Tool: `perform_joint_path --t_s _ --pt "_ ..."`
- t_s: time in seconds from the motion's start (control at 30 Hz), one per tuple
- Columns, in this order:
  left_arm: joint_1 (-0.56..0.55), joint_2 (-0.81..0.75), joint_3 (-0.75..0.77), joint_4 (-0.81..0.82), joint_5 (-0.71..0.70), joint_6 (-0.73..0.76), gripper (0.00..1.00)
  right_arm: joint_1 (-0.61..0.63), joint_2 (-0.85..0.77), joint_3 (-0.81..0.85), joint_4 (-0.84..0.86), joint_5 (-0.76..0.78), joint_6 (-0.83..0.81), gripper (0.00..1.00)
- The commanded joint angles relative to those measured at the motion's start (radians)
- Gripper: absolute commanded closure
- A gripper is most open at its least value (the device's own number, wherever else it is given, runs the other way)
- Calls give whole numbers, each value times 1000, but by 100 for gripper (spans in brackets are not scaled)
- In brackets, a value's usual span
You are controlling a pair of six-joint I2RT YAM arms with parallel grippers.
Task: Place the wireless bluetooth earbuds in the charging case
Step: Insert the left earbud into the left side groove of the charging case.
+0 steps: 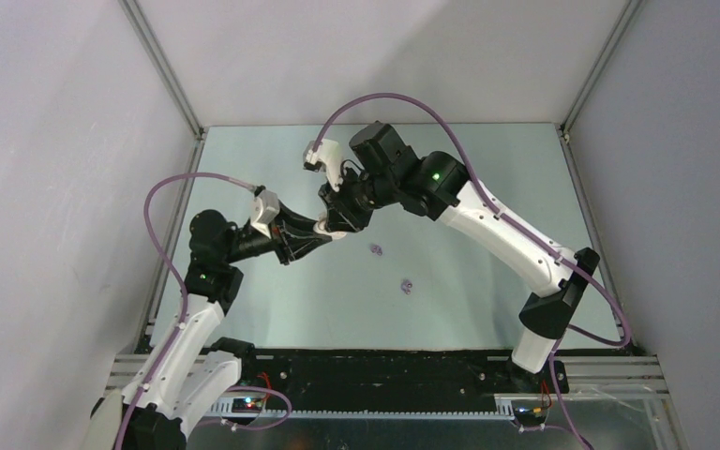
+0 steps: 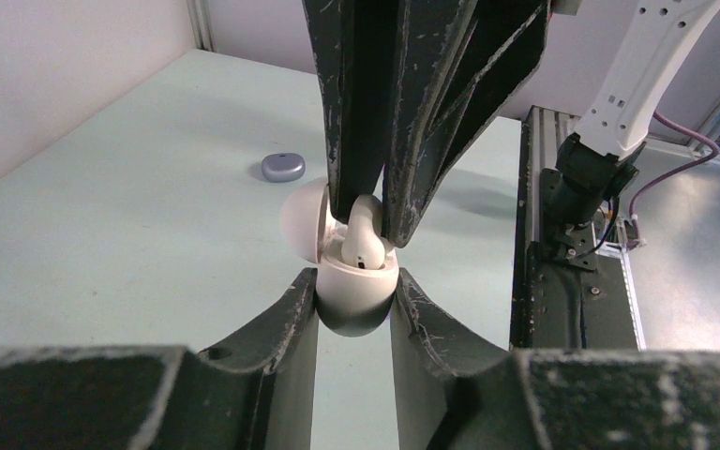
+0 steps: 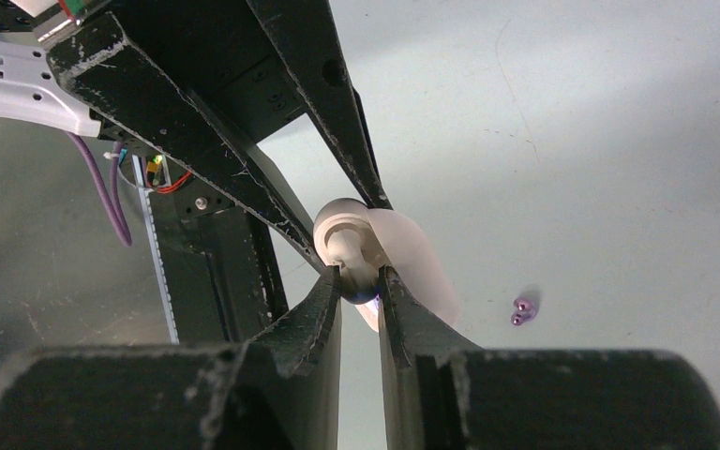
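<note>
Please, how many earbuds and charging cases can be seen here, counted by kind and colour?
White earbud: 1
Purple earbuds: 2
White case: 1
Purple case: 1
Total: 5

Up top, the left gripper point(image 1: 322, 230) and right gripper point(image 1: 339, 221) meet tip to tip, covering all but part of the white case between them. One purple earbud point(image 1: 376, 249) and a second purple earbud point(image 1: 407, 285) are specks, shapes unreadable. Left wrist view: the white earbud point(image 2: 364, 240) has its top tucked behind the right gripper's fingers point(image 2: 422, 141), its foot sunk inside the white charging case point(image 2: 356, 291). Right wrist view: that case's lid is a pale blur. The left arm point(image 1: 183, 342) runs off the bottom edge.
</note>
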Motion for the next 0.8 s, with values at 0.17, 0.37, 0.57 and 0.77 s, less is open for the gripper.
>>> perform_joint_path --t_s 0.17,0.37,0.57,0.77 --pt "-7 -4 41 47 30 -1 100 18 21 41 60 24 6 97" --pt "-6 -3 43 42 21 1 100 19 10 37 38 25 -31 77" --pt "-7 9 44 45 23 0 100 18 -20 37 23 30 -82 72" --pt "-7 12 49 41 26 0 100 19 -29 36 33 53 -108 70"
